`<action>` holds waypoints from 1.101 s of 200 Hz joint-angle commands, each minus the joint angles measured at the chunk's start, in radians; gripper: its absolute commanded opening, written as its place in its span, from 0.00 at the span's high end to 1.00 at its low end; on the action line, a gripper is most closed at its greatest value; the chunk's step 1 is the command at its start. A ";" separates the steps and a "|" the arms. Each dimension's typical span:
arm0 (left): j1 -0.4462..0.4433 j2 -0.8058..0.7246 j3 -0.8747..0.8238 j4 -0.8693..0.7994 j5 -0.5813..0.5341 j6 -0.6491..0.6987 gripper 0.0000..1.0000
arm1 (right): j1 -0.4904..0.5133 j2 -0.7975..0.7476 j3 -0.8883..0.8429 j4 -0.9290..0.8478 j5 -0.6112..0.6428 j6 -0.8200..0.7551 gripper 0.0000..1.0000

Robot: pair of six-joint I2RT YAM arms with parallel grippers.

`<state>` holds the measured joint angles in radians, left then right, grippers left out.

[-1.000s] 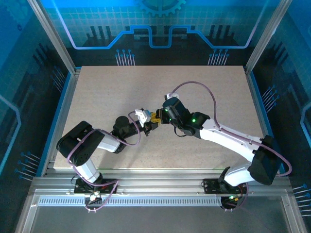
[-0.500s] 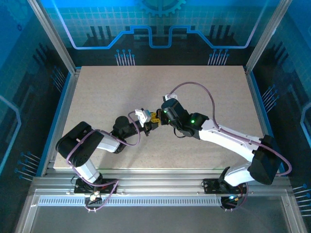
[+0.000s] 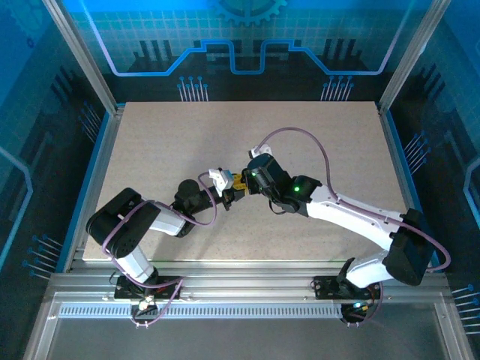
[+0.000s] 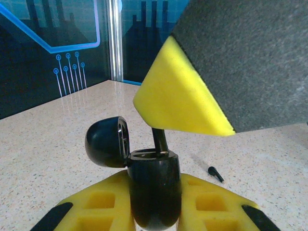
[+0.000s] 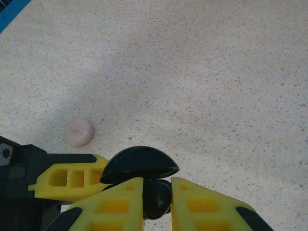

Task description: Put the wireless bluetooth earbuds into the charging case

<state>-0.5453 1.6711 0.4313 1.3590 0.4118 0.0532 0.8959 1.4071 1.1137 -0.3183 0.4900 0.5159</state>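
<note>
In the left wrist view my left gripper (image 4: 154, 204) is shut on a black charging case (image 4: 153, 168), held upright with its lid (image 4: 106, 142) swung open to the left. A black earbud (image 4: 160, 140) reaches stem-first into the case's top. It hangs under the yellow finger (image 4: 178, 101) of my right gripper. In the right wrist view my right gripper (image 5: 157, 190) is shut on that earbud (image 5: 157, 199), just in front of the open lid (image 5: 139, 165). A second black earbud (image 4: 215, 173) lies on the table right of the case. The two grippers meet mid-table (image 3: 238, 185).
A closed pale pink round case (image 5: 79, 132) lies on the speckled table (image 5: 202, 72) beyond the left gripper's finger (image 5: 67, 177). A metal frame and blue panels (image 3: 240, 45) border the table on all sides.
The right arm's wrist has turned slightly, over the case. The left arm and the case have stayed in place.
</note>
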 commanded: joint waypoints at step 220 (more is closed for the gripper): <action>-0.012 -0.123 0.020 0.042 0.097 -0.056 0.84 | -0.124 -0.194 -0.099 0.222 -0.396 -0.571 0.83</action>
<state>-0.5484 1.5730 0.4313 1.3605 0.4744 -0.0017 0.7914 1.2404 1.0203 -0.1036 0.1581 0.0147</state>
